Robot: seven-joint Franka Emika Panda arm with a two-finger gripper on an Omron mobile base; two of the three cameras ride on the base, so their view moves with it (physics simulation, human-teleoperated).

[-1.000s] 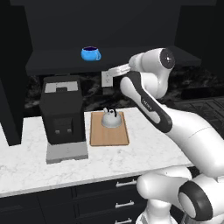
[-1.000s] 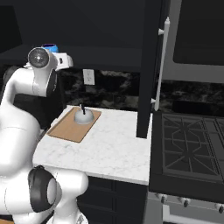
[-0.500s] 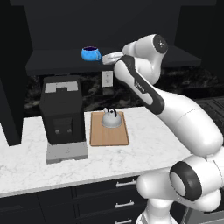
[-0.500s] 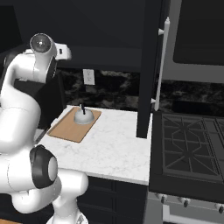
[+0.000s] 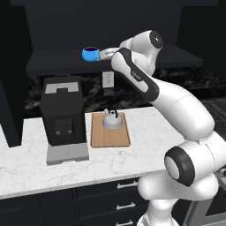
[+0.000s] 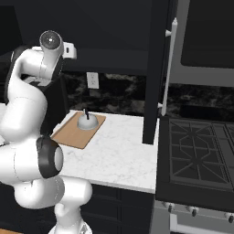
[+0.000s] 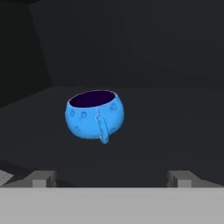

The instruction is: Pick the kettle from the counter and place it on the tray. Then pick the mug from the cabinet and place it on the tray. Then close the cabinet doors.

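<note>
My claw is open, the two tips wide apart, and it points at the mug, which stands upright on the shelf of the cabinet, handle toward me. The kettle sits on the tray on the tabletop.

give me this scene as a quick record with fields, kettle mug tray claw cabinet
kettle: upright on the tray
tray: on the counter, beside the black machine
mug: on the cabinet shelf, upright, handle toward the camera
claw: open, short of the mug, not touching
cabinet door: open
</note>
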